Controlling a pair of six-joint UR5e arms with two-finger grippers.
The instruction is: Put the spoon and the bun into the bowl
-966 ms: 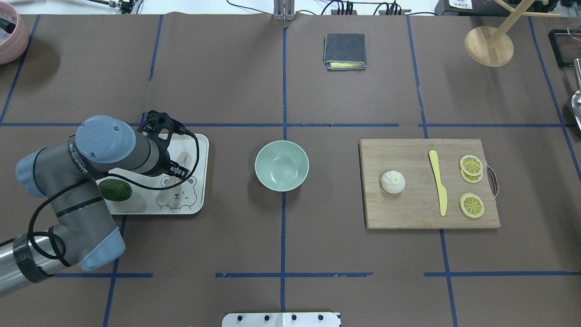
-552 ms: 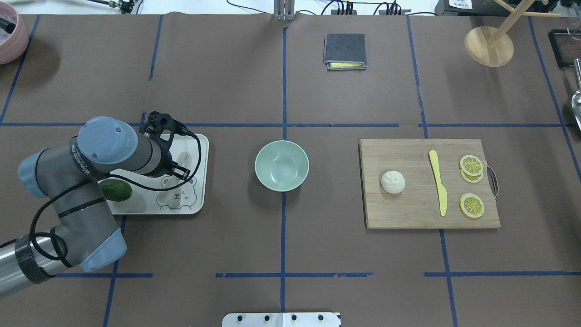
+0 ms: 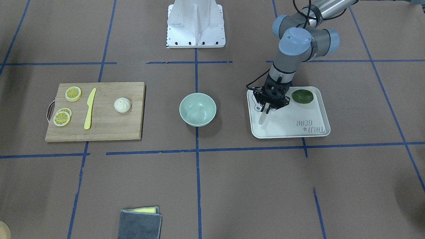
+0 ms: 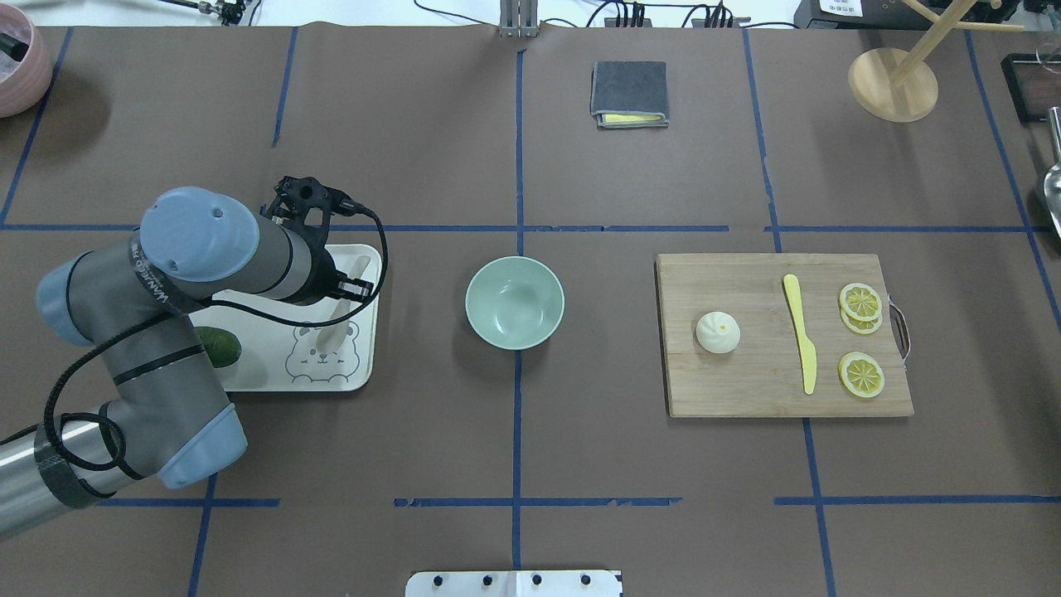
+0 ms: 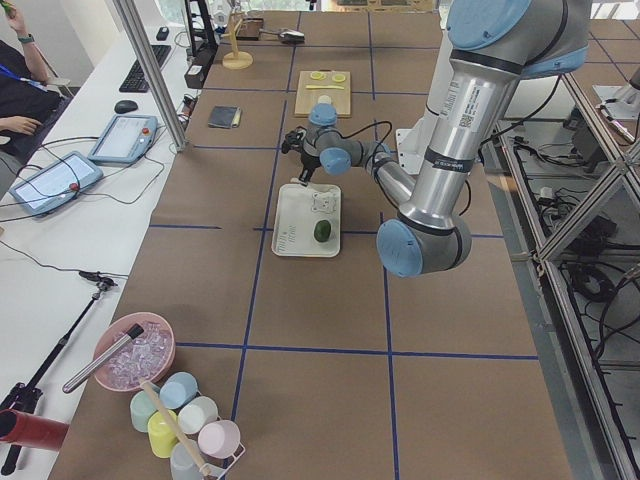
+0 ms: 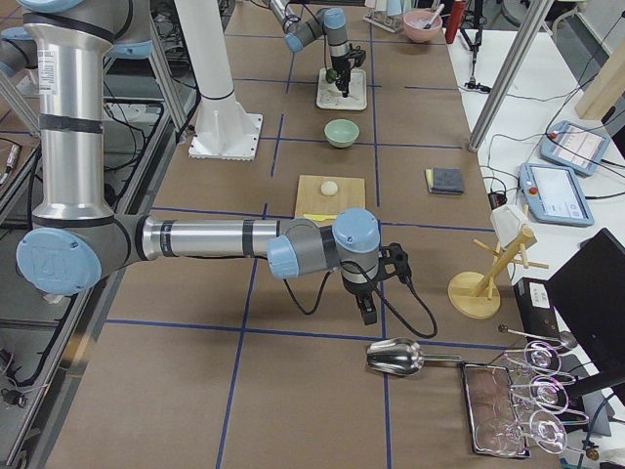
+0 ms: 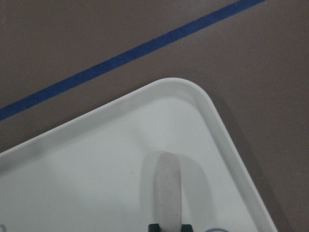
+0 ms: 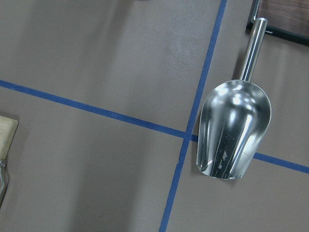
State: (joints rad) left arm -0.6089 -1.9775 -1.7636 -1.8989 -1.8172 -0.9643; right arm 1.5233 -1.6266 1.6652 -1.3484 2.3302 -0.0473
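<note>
The left claw has risen off the white tray and moved toward the tray's far right corner. A second ago it sat low over the bear print. The spoon has come up with it. It no longer lies flat on the tray but hangs slanting from the claw, pinched at one end between fingers closed down to the spoon's own thickness. The left wrist view shows the pale spoon poking out ahead of the fingertips, over the tray's rounded corner. It is hard to say from these angles whether the spoon's lower end is fully clear of the tray, but it looks lifted.

So the pick appears made, and the carry is likely what comes next. The bowl stands empty on the bench, to the right of the tray, so the arm has a sideways sweep to make before it lets go.

The bun has not shifted. It sits on the left part of the cutting board, further right, beyond the bowl.

The right claw hangs over the bench's right end, near a metal scoop. It shows only from the side, so I cannot tell whether it is open or closed. Being on the bun's side, that arm seems the natural one for the second half of the job.
</note>
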